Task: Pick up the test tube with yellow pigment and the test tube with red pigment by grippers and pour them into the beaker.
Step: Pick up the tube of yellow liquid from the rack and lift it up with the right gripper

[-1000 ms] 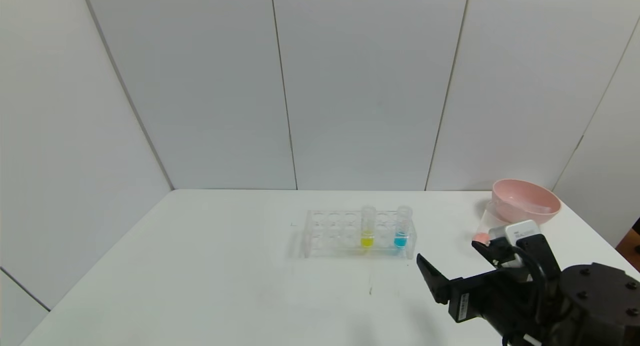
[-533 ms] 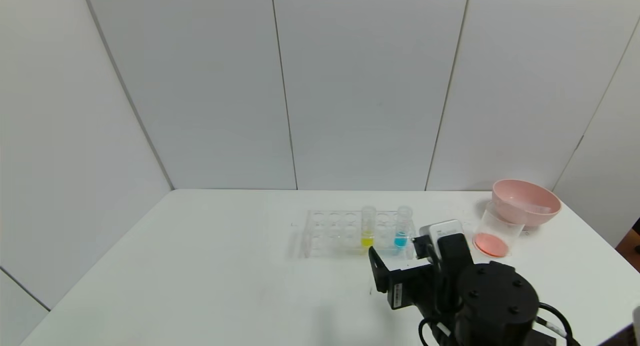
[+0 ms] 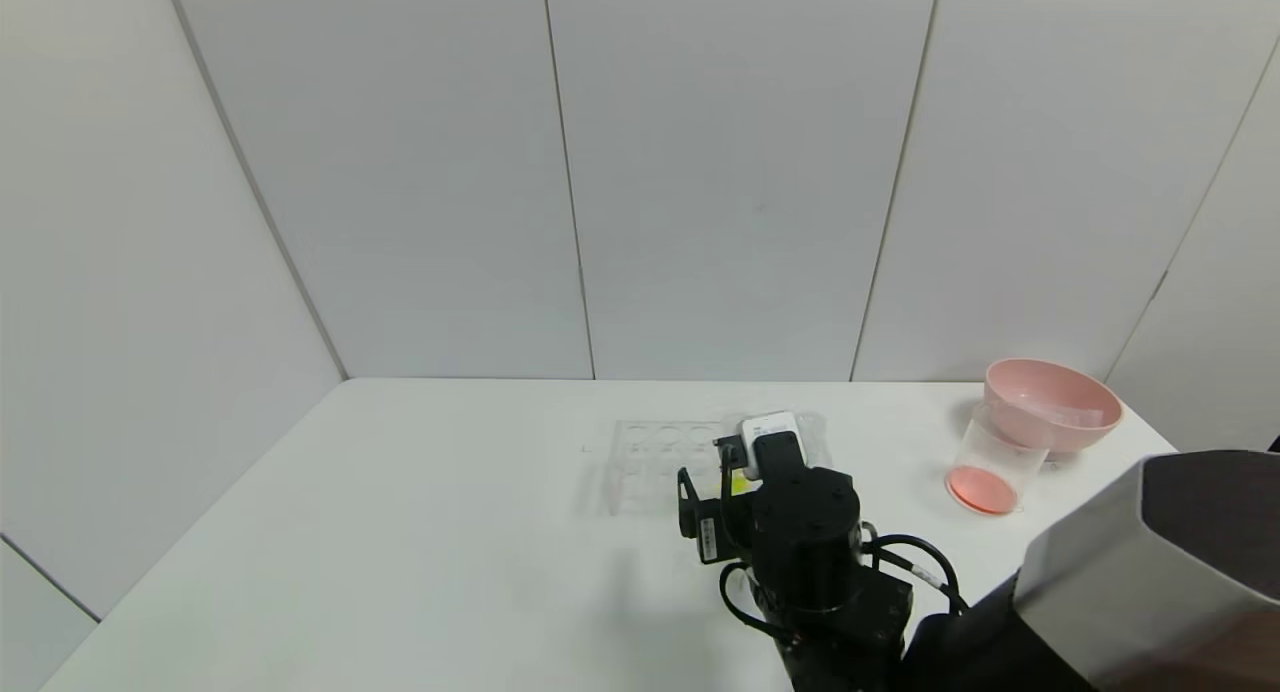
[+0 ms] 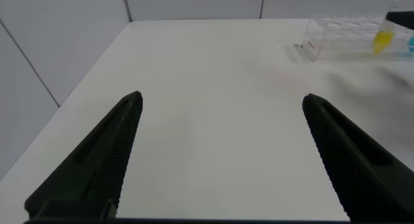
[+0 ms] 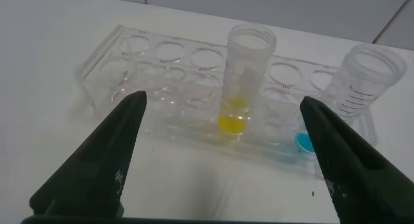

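Observation:
The test tube with yellow pigment (image 5: pixel 246 81) stands upright in a clear rack (image 5: pixel 149 68). My right gripper (image 5: pixel 223 102) is open just in front of it, one finger on each side, not touching it. In the head view the gripper (image 3: pixel 720 492) covers most of that tube (image 3: pixel 739 484) and the rack's right half (image 3: pixel 650 452). The beaker (image 3: pixel 992 462) stands at the right with red-orange liquid at its bottom. No test tube with red pigment shows. My left gripper (image 4: pixel 221 96) hangs open over bare table, far from the rack (image 4: pixel 336 46).
A tube with blue liquid (image 5: pixel 359 88) stands in the rack two holes from the yellow one. A pink bowl (image 3: pixel 1050 402) sits behind the beaker at the table's far right corner. White walls close the table behind and on the left.
My right arm has swung left from the table's right front, past the beaker, up to the rack. Its gripper stayed open and now faces the yellow tube.

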You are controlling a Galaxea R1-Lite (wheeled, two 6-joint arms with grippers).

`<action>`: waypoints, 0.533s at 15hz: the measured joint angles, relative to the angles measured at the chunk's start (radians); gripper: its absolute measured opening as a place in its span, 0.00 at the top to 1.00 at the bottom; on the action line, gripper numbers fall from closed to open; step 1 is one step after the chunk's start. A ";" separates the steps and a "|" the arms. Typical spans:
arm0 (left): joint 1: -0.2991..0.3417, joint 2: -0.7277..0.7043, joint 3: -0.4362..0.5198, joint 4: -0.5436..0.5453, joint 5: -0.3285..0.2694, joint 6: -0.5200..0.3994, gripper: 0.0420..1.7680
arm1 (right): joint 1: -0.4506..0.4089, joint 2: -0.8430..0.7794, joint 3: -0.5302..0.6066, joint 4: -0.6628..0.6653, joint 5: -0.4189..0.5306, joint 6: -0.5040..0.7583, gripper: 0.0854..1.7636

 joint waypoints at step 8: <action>0.000 0.000 0.000 0.000 0.000 0.000 0.00 | -0.066 0.107 -0.164 0.028 0.002 0.036 0.04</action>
